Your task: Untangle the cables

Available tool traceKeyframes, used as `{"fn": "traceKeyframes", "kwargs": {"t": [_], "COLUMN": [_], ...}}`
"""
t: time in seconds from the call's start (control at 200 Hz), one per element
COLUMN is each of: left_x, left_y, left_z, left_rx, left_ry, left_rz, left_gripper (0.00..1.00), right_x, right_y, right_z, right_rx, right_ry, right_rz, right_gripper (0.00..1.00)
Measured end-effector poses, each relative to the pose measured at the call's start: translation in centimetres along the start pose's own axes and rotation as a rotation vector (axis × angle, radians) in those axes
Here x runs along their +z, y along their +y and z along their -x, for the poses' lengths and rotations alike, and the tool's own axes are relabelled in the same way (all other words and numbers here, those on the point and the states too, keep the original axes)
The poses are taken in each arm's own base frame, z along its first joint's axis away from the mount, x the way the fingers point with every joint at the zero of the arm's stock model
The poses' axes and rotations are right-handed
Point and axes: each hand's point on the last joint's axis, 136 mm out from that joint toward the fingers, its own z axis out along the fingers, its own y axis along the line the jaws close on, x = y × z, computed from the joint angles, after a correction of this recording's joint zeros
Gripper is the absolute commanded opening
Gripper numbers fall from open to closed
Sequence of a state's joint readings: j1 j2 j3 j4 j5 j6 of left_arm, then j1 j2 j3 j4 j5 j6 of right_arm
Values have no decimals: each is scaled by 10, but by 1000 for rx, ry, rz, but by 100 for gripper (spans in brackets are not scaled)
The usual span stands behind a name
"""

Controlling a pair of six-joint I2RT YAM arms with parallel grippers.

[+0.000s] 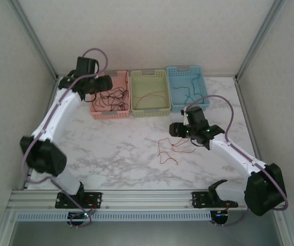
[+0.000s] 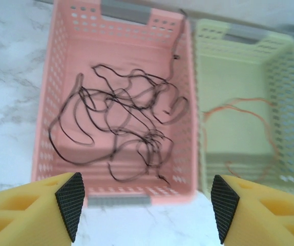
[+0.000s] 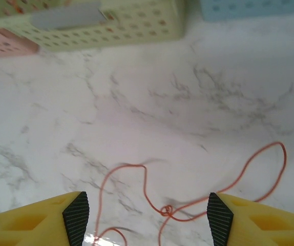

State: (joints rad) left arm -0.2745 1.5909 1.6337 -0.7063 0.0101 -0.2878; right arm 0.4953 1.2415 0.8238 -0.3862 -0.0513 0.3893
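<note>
Starting at your left claw (image 2: 147, 205), you have its two yellow fingers (image 2: 19, 212) spread wide with nothing between the black pads (image 2: 70, 205). It hangs over the near rim of the pink basket (image 2: 52, 102), which takes up the left and middle of that wrist view. Inside this basket lie the black cables (image 2: 121, 120), a loose heap of crossing loops whose strands you cannot count apart. At the right of the same view stands the green basket (image 2: 249, 43), with an orange cable (image 2: 239, 105) curving across its floor; whether it is one strand or two is hard to tell. Your right claw (image 3: 148, 218) is open wide as well, two fingers apart and nothing gripped. Between them, at the bottom of the frame, a red cable (image 3: 145, 179) lies on the marble table (image 3: 188, 102), with one small knot (image 3: 165, 209) and a long loop running out to the right edge. From overhead you see two arms and three baskets in a row along the top of the frame: pink on the left, green in the middle and the blue basket (image 1: 184, 68) on the right, which holds a thin dark cable (image 1: 188, 92). The left claw sits over the pink one in the upper left, and the red bunch lies on bare marble right of center, just below and left of the right claw.
</note>
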Motion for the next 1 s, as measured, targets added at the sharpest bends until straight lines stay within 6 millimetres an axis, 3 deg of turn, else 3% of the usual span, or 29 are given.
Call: {"fn": "traceKeyframes", "kwargs": {"t": [0.18, 0.285, 0.385, 0.561, 0.676, 0.831, 0.996], "left_x": [-59, -76, -89, -120, -143, -153, -146], "left_y": [-25, -20, -12, -4, 3, 16, 29], "left_z": [-44, -72, -93, -111, -117, -132, -151], "left_rx": [1, -2, -14, -22, -22, -15, -9], "left_ry": [-50, -39, -31, -48, -82, -86, -39], "left_rz": [-142, -177, -192, -233, -250, -230, -176], "left_gripper": [71, 74, 74, 76, 77, 77, 77], "right_x": [18, 27, 43, 63, 66, 69, 74], "right_y": [-16, -22, -30, -31, -25, -24, -14], "right_z": [-25, -33, -53, -91, -94, -95, -92], "right_rx": [43, 65, 84, 52, 12, -37, -74], "right_ry": [113, 150, 243, 390, 408, 433, 439], "right_rz": [-73, -100, -152, -219, -244, -307, -314], "right_gripper": [64, 64, 62, 62, 60, 47, 17]}}
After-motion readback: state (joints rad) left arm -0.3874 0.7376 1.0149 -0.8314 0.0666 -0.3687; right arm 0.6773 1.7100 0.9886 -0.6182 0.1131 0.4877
